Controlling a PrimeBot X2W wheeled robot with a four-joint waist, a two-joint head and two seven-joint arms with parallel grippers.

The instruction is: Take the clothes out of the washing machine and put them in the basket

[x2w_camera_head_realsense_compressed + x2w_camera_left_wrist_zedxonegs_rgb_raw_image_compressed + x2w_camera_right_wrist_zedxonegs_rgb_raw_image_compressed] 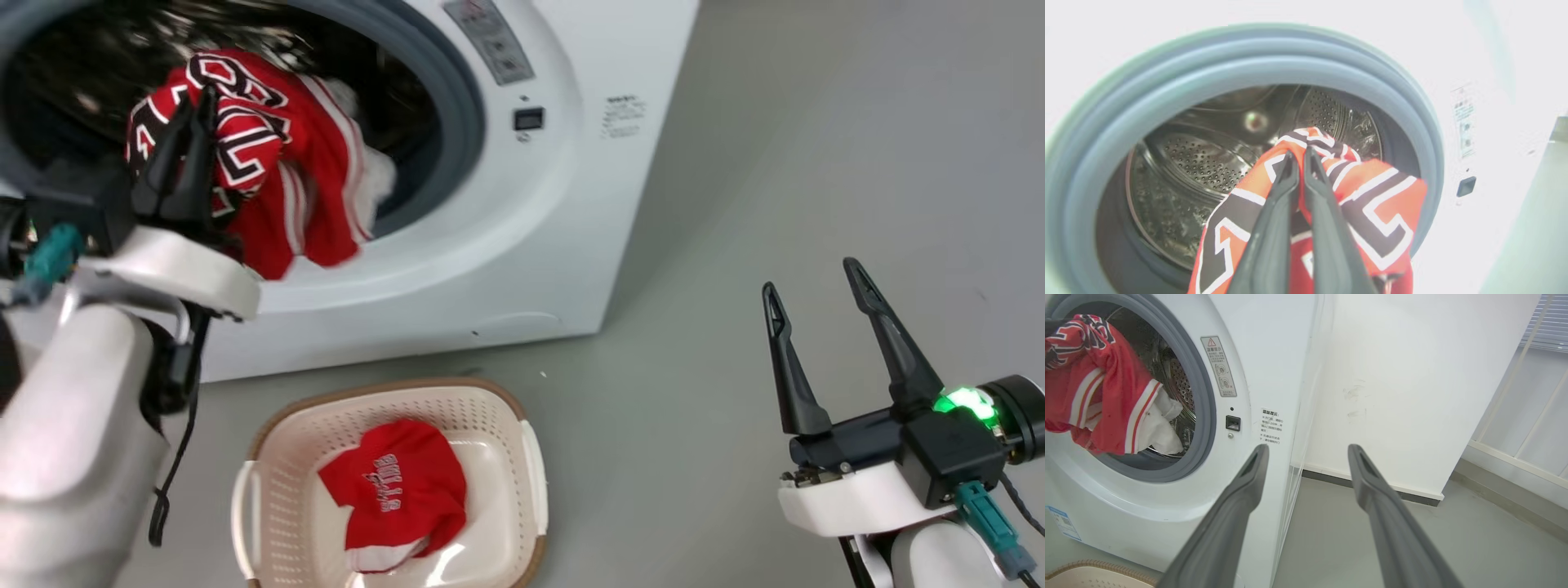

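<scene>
Holding one red garment (310, 188), left pincer (196, 100), right pincer (808, 273) wide, second garment (400, 482) in one basket (294, 457)

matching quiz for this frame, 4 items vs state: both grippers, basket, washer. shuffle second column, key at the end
1. left gripper
2. right gripper
3. basket
4. washing machine

A. open, holding nothing
B. one red garment lying inside
C. shut on a red jersey
D. white, steel drum visible inside

Pairs: 1-C, 2-A, 3-B, 4-D

Garment (269, 163) hangs across drum mouth (1200, 159); gaps around it; basket (326, 425) partly free.
</scene>
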